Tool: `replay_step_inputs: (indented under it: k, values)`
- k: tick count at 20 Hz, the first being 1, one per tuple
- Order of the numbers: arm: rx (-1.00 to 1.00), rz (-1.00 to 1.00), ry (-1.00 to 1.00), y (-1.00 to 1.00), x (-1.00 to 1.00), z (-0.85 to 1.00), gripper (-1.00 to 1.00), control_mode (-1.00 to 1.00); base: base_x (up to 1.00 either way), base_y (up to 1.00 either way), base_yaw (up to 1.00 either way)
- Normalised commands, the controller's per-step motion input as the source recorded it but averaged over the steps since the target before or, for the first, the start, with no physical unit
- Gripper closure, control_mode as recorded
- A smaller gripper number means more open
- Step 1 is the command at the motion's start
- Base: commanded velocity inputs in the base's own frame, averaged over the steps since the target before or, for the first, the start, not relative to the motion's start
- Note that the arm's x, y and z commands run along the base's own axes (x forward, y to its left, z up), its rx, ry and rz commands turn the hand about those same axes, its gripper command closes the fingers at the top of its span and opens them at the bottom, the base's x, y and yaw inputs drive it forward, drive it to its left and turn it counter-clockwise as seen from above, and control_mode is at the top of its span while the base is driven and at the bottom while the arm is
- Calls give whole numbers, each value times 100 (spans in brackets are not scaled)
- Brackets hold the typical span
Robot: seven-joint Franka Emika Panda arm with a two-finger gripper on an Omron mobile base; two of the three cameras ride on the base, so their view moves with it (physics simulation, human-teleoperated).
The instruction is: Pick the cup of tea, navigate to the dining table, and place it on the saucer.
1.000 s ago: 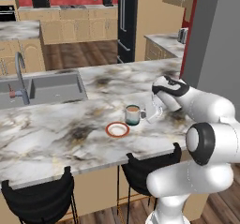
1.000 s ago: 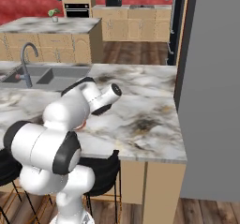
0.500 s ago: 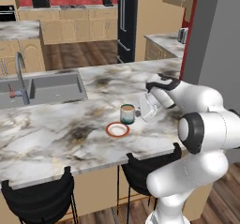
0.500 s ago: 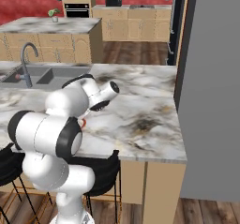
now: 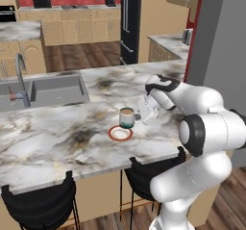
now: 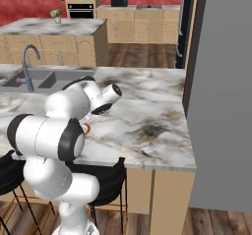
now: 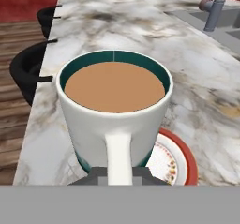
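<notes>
A: Where is the cup of tea (image 5: 127,118) at this moment?

B: It hangs just above the marble surface (image 5: 57,137), held by its side handle. In the left base view it sits over the far edge of the saucer (image 5: 120,133), and its teal lower band is clear of the plate's white centre.

A: And the tool (image 5: 140,117)?

B: Clamped tight on the handle. In the hand view the white handle (image 7: 119,160) runs straight down between the two dark fingertips (image 7: 96,175), which press in from both sides.

A: Is the cup level?

B: It looks upright. The light brown tea (image 7: 115,86) lies flat inside the teal-lined rim.

A: How does the saucer lie from the hand view?

B: The saucer (image 7: 174,158) shows below and to the right of the cup, with its orange-red rim and a speckled white centre. The cup covers the rest of it, so I cannot tell whether the base touches the plate.

A: What else is on the surface?

B: A sink (image 5: 45,90) with a grey faucet (image 5: 20,79) is set into it, well apart from the saucer on the left. Black bar stools (image 5: 41,205) stand along the near side.

A: And from the right base view?

B: The white arm (image 6: 74,121) blocks most of the work area. A sliver of the orange-red rim (image 6: 87,129) peeks out beside it.
</notes>
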Motion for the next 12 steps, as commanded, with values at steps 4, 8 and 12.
replay_step_inputs:
  k: [4,8,12]
  values:
    - [0,4,0,8,1,-13,100,-100,0,0,0]
    - [0,0,0,0,17,-44,100,-100,0,0,0]
    - [0,0,0,0,9,-29,100,-100,0,0,0]
